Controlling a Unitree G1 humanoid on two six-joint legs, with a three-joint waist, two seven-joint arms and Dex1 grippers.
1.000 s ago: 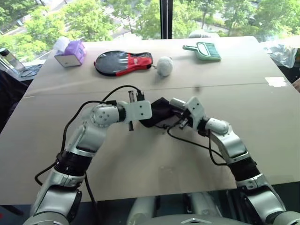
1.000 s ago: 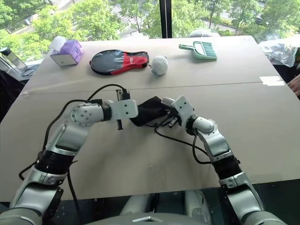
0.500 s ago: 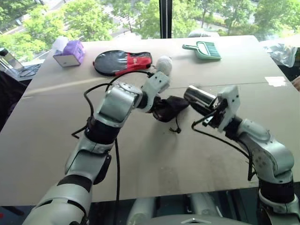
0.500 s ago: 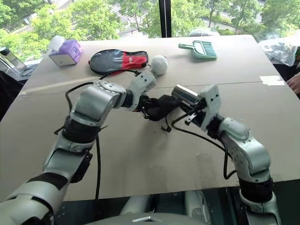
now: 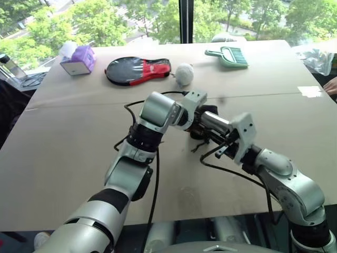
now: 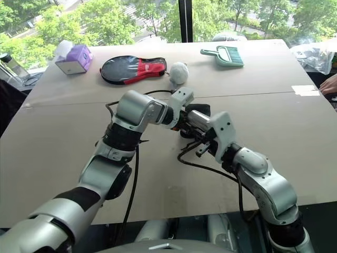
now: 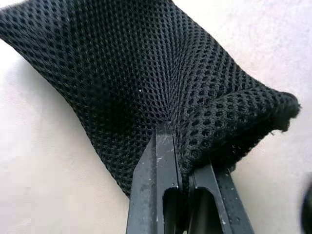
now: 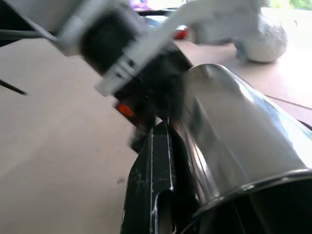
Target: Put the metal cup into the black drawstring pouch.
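Cup held at the pouch

Metal cup (image 5: 215, 123) lies nearly level in the right gripper (image 8: 168, 146), whose fingers are clamped on its rim, base end pointing toward the left gripper (image 7: 183, 161). That gripper is pinched tight on a fold of the black drawstring pouch (image 7: 146, 83), holding it above the table (image 5: 79, 153) just ahead of the cup, touching or nearly so.

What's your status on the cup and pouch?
Left gripper shut on black drawstring pouch. Right gripper shut on metal cup, base at pouch. Nothing in between.
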